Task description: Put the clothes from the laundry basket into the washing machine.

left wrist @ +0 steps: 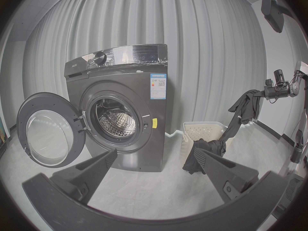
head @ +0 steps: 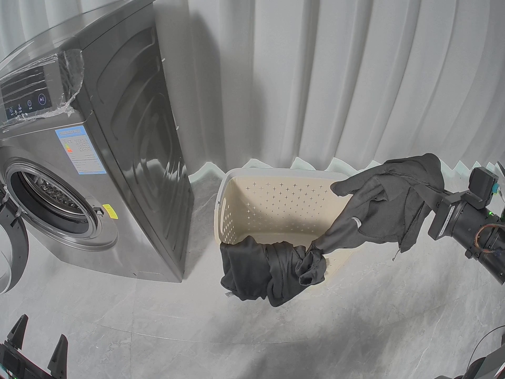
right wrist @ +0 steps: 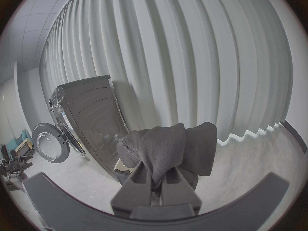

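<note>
Behind everything hung a pale pleated curtain [head: 326, 69], reaching down to the light marbled floor [head: 315, 322]. The grey washing machine [head: 131, 132] stood on that floor to my left. Its round door [left wrist: 51, 129] was swung wide open and the steel drum [left wrist: 117, 121] showed bare metal inside. The cream laundry basket [head: 273, 196], its walls pierced with small holes, sat just beside the machine's right flank, near the curtain.

A dark garment [head: 389, 206] stretched from the basket up to my right hand [right wrist: 157, 174]. That hand was clenched on one bunched end, raised above the basket's right side. The rest of the cloth ran down in a taut twist to the front rim. There it lay heaped over the near-left corner and hung down the outside wall.

My left hand [left wrist: 154, 153] was raised well above the floor in front of the machine, fingers spread apart and holding nothing.

The control panel [head: 23, 98] lay under crinkled plastic film, beside a round knob [left wrist: 99, 57]. A blue-and-white label [head: 80, 149] sat on the front above the door opening, its print too small for me to read. A small yellow sticker [head: 110, 211] sat beside the opening, equally illegible.
</note>
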Available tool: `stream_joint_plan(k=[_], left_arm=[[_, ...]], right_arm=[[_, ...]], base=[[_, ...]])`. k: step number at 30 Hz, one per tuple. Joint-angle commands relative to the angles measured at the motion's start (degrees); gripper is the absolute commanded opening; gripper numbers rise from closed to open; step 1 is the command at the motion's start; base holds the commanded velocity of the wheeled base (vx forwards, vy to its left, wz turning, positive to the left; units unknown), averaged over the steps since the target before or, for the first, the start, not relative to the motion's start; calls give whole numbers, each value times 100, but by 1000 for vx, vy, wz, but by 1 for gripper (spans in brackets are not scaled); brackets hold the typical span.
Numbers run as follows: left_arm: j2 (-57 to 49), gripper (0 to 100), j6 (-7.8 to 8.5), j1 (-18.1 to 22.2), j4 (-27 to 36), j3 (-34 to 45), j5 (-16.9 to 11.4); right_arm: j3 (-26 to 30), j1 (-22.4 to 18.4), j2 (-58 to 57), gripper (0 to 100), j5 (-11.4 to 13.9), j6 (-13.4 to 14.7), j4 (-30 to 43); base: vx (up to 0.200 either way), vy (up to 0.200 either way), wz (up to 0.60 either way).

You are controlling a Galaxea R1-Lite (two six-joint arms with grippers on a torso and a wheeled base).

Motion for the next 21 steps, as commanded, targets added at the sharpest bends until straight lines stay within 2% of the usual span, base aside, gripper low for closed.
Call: stream_joint_plan(k=[1,21], left_arm=[[-88,100,-2,0,2,92,0],[-88,100,-29,0,-6,92,-9]], right_arm=[[4,33,56,0,5,8,-11],[-67,41,127,0,67,44,-81]], base=[[0,200,0],[0,200,0]])
